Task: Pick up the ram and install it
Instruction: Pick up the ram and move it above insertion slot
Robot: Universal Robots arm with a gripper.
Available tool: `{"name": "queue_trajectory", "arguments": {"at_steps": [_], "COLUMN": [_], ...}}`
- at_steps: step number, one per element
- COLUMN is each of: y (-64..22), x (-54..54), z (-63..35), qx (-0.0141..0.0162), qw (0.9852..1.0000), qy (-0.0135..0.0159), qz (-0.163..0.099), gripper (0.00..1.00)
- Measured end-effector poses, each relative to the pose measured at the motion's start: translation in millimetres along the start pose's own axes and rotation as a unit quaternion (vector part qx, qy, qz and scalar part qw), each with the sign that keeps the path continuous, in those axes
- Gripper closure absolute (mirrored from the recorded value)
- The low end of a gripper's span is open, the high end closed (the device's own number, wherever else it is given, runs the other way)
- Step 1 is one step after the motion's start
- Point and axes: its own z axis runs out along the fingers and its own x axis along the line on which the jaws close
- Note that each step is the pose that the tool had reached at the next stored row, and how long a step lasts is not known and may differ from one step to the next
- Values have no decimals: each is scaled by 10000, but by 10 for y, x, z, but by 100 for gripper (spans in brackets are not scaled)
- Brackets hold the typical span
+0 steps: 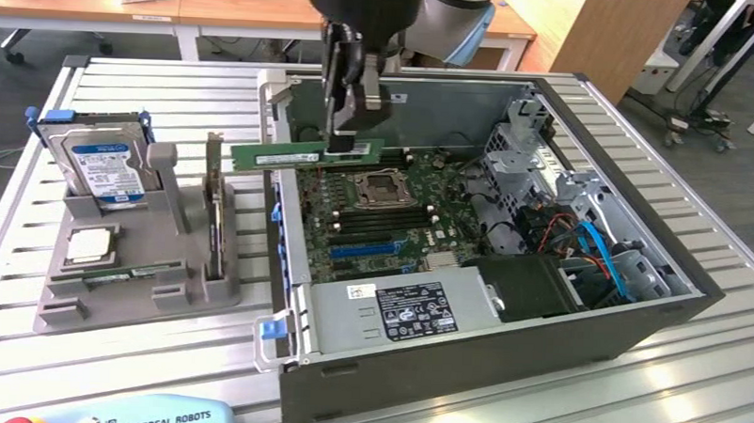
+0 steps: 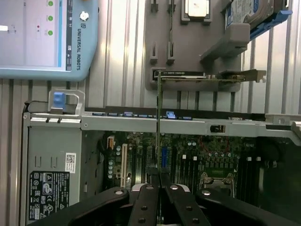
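Note:
The ram (image 1: 306, 156) is a long narrow green stick with a white label, held level in the air above the left wall of the open computer case (image 1: 473, 356). My gripper (image 1: 350, 145) is shut on the stick's right end. In the wrist view the ram (image 2: 159, 122) shows edge-on as a thin green line running out from between the black fingers (image 2: 148, 197). Below it lies the motherboard (image 1: 377, 211) with its dark memory slots (image 1: 383, 223) beside the CPU socket (image 1: 384, 187).
A grey holder (image 1: 137, 278) on the exterior view's left carries a silver hard drive (image 1: 103, 164) with a blue label, an upright expansion card (image 1: 212, 210) and a CPU chip (image 1: 90, 246). A teach pendant (image 2: 44, 37) lies at the table's front. The power supply (image 1: 405, 311) fills the case's front.

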Motion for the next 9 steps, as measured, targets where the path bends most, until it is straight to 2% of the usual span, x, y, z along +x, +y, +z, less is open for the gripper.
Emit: {"name": "queue_trajectory", "arguments": {"at_steps": [9], "y": [-315], "x": [9], "z": [-12], "qx": [0], "qw": [10000], "qy": [-1], "qz": [0], "gripper": [89]}}
